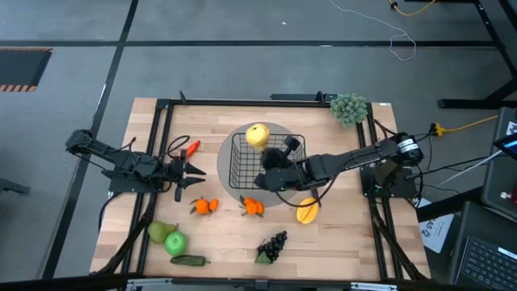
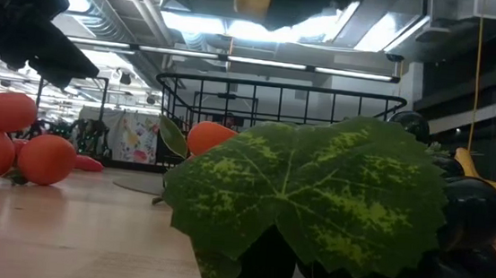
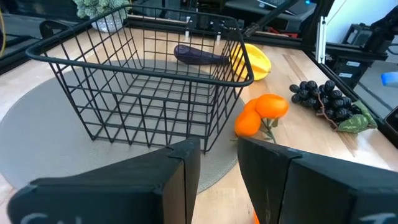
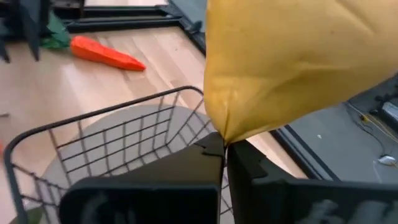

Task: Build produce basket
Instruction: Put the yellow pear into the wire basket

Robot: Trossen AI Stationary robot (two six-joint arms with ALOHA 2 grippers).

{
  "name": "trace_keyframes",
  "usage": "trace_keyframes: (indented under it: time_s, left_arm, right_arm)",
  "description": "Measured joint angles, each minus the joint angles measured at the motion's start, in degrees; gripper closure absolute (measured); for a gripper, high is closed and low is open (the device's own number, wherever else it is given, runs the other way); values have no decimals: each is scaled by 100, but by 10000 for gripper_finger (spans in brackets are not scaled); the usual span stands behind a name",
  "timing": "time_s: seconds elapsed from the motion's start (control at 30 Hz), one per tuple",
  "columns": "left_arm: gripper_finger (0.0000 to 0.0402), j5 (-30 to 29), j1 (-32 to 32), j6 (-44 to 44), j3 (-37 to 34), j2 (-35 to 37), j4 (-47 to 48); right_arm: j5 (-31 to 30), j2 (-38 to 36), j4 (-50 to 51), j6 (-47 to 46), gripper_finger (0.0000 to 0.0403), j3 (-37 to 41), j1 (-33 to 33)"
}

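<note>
Presently, catalogued from the left across the surface [image 1: 234, 242] as seen from above:

- Left end effector [image 1: 194, 171] — hovered near the left edge, fingers parted with nothing between them, aimed toward the basket.
- Carrot [image 1: 191, 149] — lay just beyond that end effector, long axis slanted, tip pointing toward the far edge. Judged rigid, light plastic; best taken across the thick middle.
- Pear [image 1: 158, 233], green apple [image 1: 175, 243] and cucumber [image 1: 189, 260] — grouped at the near left corner; the cucumber's long axis ran roughly parallel to the near edge.
- Two clusters of oranges [image 1: 205, 206], [image 1: 254, 208] — rested between the left arm and the basket's near side. Round and smooth, likely to roll; a grip across the widest part seemed safest.
- Basket [image 1: 242, 166] — black wire mesh, upright on a grey disc [image 1: 229, 151] at centre, open side up, an eggplant visible inside it.
- Yellow fruit [image 1: 257, 136] — held above the basket's far side by the right end effector [image 4: 225, 148], whose fingers were pinched shut on the fruit's pointed end, so the fruit's axis stood in line with them.
- Grapes [image 1: 275, 244] — near edge, leaf toward the front. Lumpy, probably slippery.
- Second yellow fruit [image 1: 307, 212] — lay just right of the basket, beneath the right arm.
</note>
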State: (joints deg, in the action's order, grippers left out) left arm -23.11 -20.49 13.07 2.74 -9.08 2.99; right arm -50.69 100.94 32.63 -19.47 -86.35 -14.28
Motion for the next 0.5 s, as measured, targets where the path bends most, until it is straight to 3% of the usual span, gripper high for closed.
trace_keyframes:
  time_s: [0.5]
  left_arm:
    - [305,-2,0,139,0,0,21]
  right_arm:
    - [688,23,-1433,1563,403,1,33]
